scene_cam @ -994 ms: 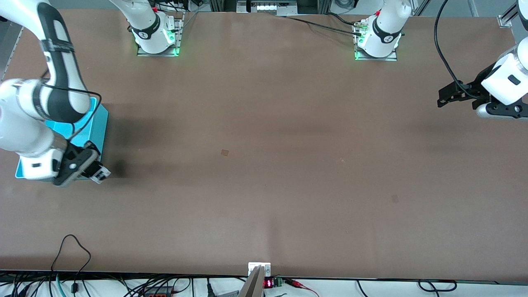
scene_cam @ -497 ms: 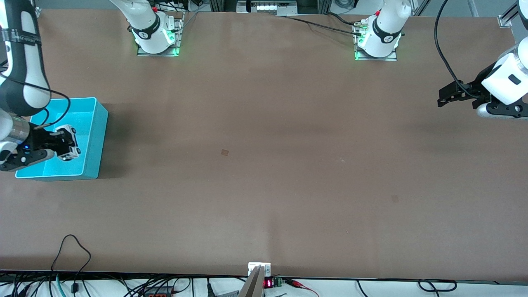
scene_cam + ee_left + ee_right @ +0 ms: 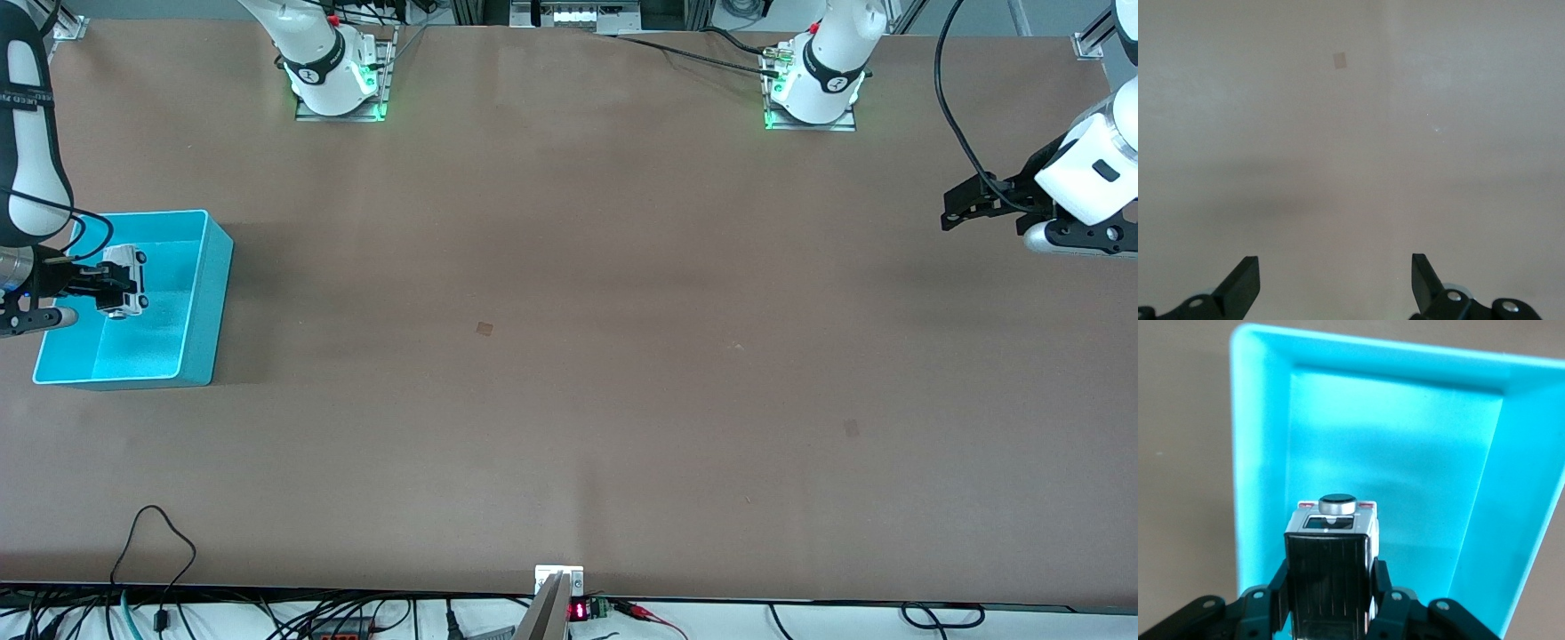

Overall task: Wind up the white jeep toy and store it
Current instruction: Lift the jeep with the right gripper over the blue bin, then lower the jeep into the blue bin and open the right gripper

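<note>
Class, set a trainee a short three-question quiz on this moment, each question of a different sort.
1. True or false: the right pincer grips the white jeep toy.
2. The toy hangs over: A) bare table B) the cyan bin C) a drawer.
3. Fill in: the left pincer is ____ and holds nothing.

Key: 1 true; 2 B; 3 open.
</note>
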`<state>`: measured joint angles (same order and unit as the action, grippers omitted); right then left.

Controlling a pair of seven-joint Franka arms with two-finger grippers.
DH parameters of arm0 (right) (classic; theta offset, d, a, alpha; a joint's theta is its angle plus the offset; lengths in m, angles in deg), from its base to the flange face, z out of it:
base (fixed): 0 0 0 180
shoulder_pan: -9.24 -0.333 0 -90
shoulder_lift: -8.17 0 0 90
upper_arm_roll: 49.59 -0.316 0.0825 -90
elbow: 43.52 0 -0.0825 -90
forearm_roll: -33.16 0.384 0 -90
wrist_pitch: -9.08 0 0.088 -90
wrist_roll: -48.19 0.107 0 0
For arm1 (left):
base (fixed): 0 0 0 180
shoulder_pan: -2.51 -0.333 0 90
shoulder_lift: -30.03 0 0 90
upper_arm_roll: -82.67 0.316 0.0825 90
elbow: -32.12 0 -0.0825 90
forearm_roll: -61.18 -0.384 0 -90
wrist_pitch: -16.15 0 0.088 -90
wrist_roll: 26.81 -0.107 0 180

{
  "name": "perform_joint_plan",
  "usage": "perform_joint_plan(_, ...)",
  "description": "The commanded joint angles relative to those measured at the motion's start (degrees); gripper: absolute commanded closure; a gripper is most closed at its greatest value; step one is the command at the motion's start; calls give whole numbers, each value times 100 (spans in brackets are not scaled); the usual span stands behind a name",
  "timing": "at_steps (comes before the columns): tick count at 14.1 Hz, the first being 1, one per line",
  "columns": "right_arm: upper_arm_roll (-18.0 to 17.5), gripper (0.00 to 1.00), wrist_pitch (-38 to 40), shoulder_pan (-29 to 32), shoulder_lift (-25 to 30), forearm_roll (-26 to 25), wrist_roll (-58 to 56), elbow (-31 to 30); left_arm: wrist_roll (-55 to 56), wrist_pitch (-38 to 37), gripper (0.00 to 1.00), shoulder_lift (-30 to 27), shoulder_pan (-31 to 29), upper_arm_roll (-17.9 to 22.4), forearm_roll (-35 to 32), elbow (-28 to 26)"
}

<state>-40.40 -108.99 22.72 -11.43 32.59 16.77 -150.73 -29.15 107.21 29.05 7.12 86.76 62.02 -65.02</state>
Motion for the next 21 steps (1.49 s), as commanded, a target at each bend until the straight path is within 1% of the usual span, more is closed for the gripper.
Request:
perform_joint_plan(1, -75, 100, -557, 102, 9, 49, 136, -421, -21, -168, 0, -70, -13, -13, -14, 107)
perform_joint_plan(4, -84, 100, -1356, 286, 9, 49, 206, -975, -21, -177, 0, -61, -4, -22, -14, 134)
perform_joint_plan(7, -84, 100, -1534, 348, 17, 84, 259, -1266, -21, -177, 0, -61, 5, -22, -14, 134)
perform_joint_plan(9, -84, 100, -2006, 375, 9, 75, 303, -1555, -30, -177, 0, -52, 5, -22, -14, 142)
perform_joint_plan(10, -84, 100, -2131, 375, -17, 75, 303, -1635, -30, -186, 0, -52, 5, -22, -14, 142)
perform_joint_plan(15, -84, 100, -2281, 418, -220, 75, 303, -1636, -21, -203, 0, -52, 5, -22, -14, 151)
perform_joint_plan(16, -84, 94, -2281, 471, -229, 75, 303, -1636, -30, -203, 0, -52, 5, -22, -14, 151)
perform_joint_plan(18, -84, 72, -2273, 471, -229, 75, 294, -1636, -30, -212, 0, -52, 5, -22, -14, 151)
perform_joint_plan(19, -84, 54, -2264, 471, -229, 75, 294, -1627, -30, -221, 0, -52, 5, -22, -14, 151)
perform_joint_plan(20, -84, 32, -2255, 463, -229, 75, 294, -1618, -30, -221, 0, -61, 5, -22, -14, 151)
perform_joint_plan(21, -84, 18, -2246, 445, -220, 75, 294, -1601, -30, -221, 0, -52, 5, -22, -14, 151)
